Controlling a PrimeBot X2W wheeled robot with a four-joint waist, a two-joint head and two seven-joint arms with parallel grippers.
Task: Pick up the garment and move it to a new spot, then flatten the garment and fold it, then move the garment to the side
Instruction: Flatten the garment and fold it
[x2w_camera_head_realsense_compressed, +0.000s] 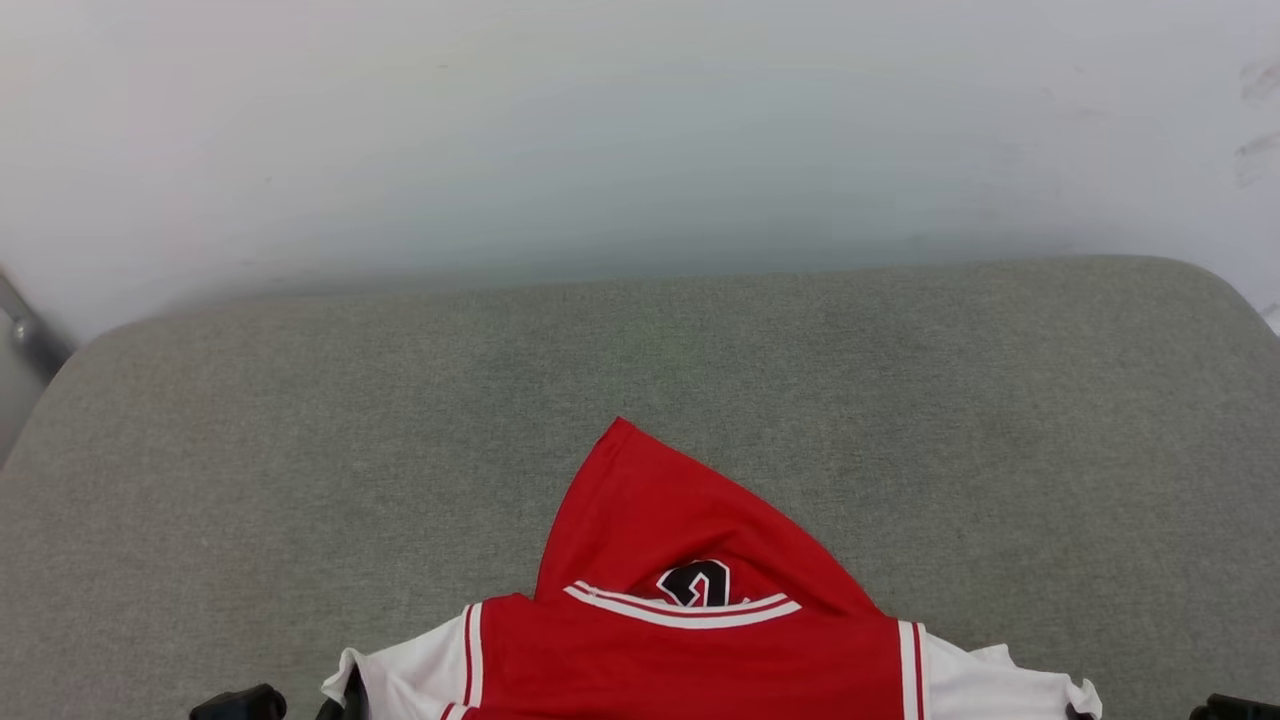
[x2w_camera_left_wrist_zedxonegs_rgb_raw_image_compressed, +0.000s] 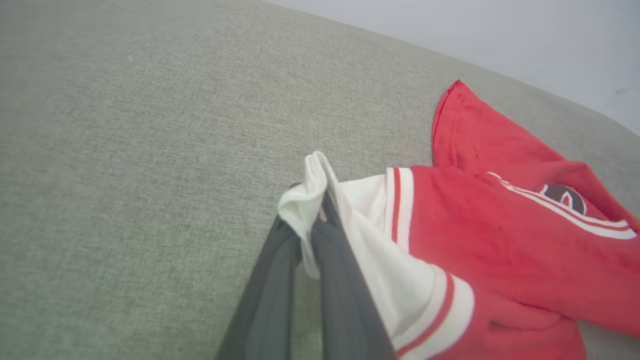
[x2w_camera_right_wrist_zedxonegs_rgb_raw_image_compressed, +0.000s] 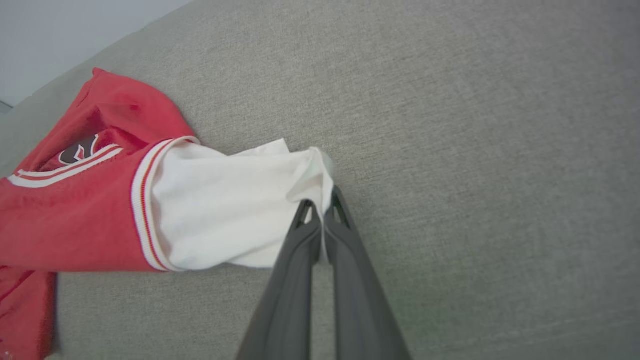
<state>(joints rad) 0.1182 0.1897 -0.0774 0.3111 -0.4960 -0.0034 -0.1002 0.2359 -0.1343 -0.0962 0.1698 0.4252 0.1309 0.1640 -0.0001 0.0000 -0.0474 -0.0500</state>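
Observation:
The garment (x2w_camera_head_realsense_compressed: 690, 640) is a red jersey with white sleeves and striped trim, lying at the near edge of the grey surface. A red flap is folded up over its collar, and part of a black number shows there. My left gripper (x2w_camera_left_wrist_zedxonegs_rgb_raw_image_compressed: 312, 212) is shut on the white sleeve end of the garment (x2w_camera_left_wrist_zedxonegs_rgb_raw_image_compressed: 480, 240). My right gripper (x2w_camera_right_wrist_zedxonegs_rgb_raw_image_compressed: 322, 210) is shut on the opposite white sleeve of the garment (x2w_camera_right_wrist_zedxonegs_rgb_raw_image_compressed: 220, 205). In the head view the left gripper (x2w_camera_head_realsense_compressed: 340, 705) and the right gripper (x2w_camera_head_realsense_compressed: 1085, 712) barely show at the bottom edge, at the two sleeve ends.
A grey fabric-covered surface (x2w_camera_head_realsense_compressed: 300, 450) with rounded far corners carries the garment. A pale wall (x2w_camera_head_realsense_compressed: 600, 130) rises behind it. A dark metal part (x2w_camera_head_realsense_compressed: 25, 335) shows at the far left.

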